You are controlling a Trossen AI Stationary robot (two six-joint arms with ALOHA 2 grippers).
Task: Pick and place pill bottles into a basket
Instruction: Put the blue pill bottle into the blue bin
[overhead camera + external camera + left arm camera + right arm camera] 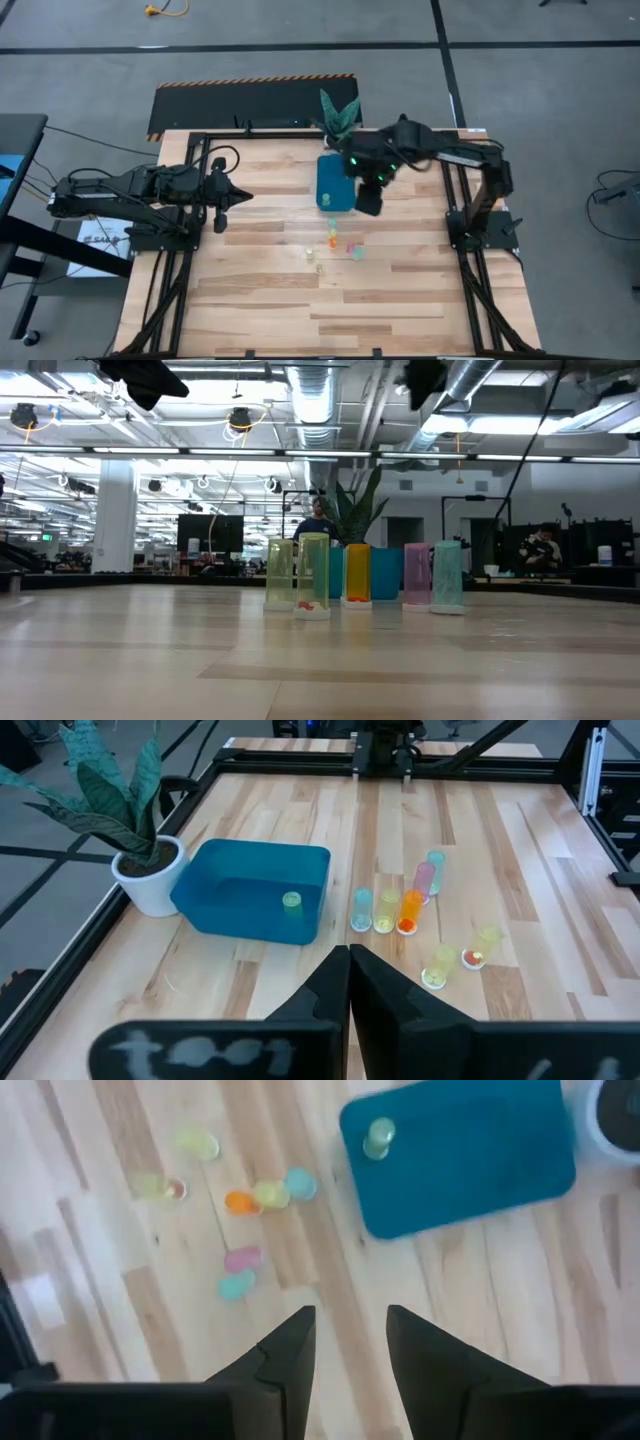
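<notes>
While the wooden table carries everything in sight, the teal-blue basket serves as the landmark near its far middle. Just beyond the basket's far corner stands a white pot with a green plant. The right arm reaches over the basket's far right corner, and the right gripper hangs above bare wood just beside the basket, its two fingers parted with nothing between them. The left arm lies well to the left of the basket, raised over the table's left part; the left gripper points toward the basket with its fingers pressed together on nothing.

One yellow-green pill bottle stands upright inside the basket, close to its near wall. The other pill bottles are on the table on the near side of the basket: a blue, a yellow and an orange one close together, a pink and a teal one beside them, and two pale yellow ones a little farther off.
</notes>
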